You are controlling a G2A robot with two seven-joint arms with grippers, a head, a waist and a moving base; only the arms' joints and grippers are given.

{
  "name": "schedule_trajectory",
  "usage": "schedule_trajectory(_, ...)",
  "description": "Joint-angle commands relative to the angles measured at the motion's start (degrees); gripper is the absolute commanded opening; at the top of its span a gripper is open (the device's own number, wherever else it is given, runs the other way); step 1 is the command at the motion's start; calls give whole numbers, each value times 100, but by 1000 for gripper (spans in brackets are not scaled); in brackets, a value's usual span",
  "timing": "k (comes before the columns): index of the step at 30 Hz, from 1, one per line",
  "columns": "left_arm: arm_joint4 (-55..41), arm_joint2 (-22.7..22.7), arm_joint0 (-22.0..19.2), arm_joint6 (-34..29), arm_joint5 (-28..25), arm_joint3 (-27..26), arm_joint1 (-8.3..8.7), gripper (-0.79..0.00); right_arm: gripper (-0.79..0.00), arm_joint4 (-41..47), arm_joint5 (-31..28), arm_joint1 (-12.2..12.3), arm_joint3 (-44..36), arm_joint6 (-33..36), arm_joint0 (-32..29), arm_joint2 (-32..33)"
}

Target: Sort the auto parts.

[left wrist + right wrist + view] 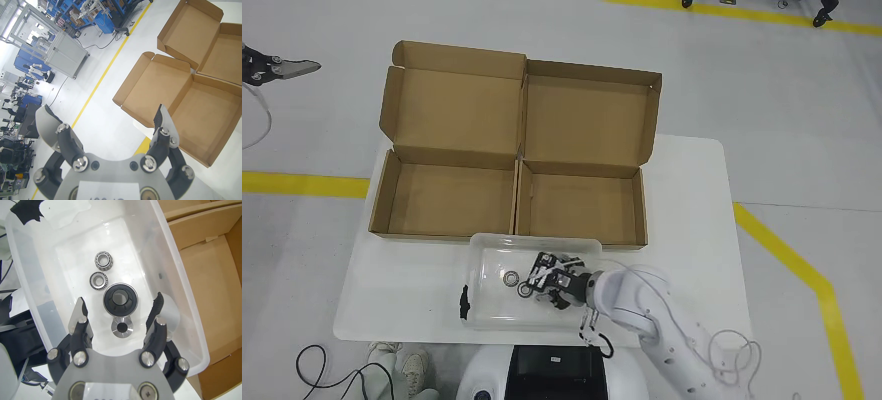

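Observation:
A clear plastic bin (492,310) stands at the table's front. In the right wrist view the bin (170,256) holds a large black-and-steel bearing (120,302), a silver cone-shaped part (122,327) touching it, and two small roller bearings (103,261) (99,281). My right gripper (120,296) hangs open inside the bin, its fingers on either side of the black bearing and apart from it. From above, the right gripper (552,278) sits mid-bin beside a small bearing (510,278). My left gripper (103,107) is open and holds nothing, out over the floor beyond the table's far left (287,68).
Two open cardboard boxes, left (442,200) and right (582,208), stand side by side behind the bin with lids folded back. A black scrap (464,300) clings to the bin's left end. Bare white table (692,230) lies to the right.

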Motion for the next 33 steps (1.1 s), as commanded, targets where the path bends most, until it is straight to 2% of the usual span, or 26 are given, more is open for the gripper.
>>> schedule_trajectory(1, 0, 0, 0, 0, 0, 0, 0, 0, -148, 23, 20, -10, 117, 2, 80, -71)
schedule_trajectory(4, 0, 0, 0, 0, 0, 0, 0, 0, -139, 36, 68, -27, 294, -31, 188, -178)
schedule_trajectory(11, 0, 0, 0, 0, 0, 0, 0, 0, -172, -40, 158, -41, 567, -115, 355, -342)
schedule_trajectory(17, 0, 0, 0, 0, 0, 0, 0, 0, -252, -80, 211, -42, 651, -50, 445, -444)
schedule_trajectory(20, 0, 0, 0, 0, 0, 0, 0, 0, -459, -100, 257, -39, 652, -42, 467, -472)
schedule_trajectory(21, 0, 0, 0, 0, 0, 0, 0, 0, -560, -112, 274, -37, 655, -46, 471, -477)
schedule_trajectory(22, 0, 0, 0, 0, 0, 0, 0, 0, -600, -125, 284, -34, 654, -48, 474, -485)
schedule_trajectory(23, 0, 0, 0, 0, 0, 0, 0, 0, -686, -126, 299, -32, 651, -60, 474, -486)
schedule_trajectory(25, 0, 0, 0, 0, 0, 0, 0, 0, -773, -137, 310, -24, 643, -83, 475, -488)
schedule_trajectory(33, 0, 0, 0, 0, 0, 0, 0, 0, -785, -181, 268, 19, 540, -513, 439, -433)
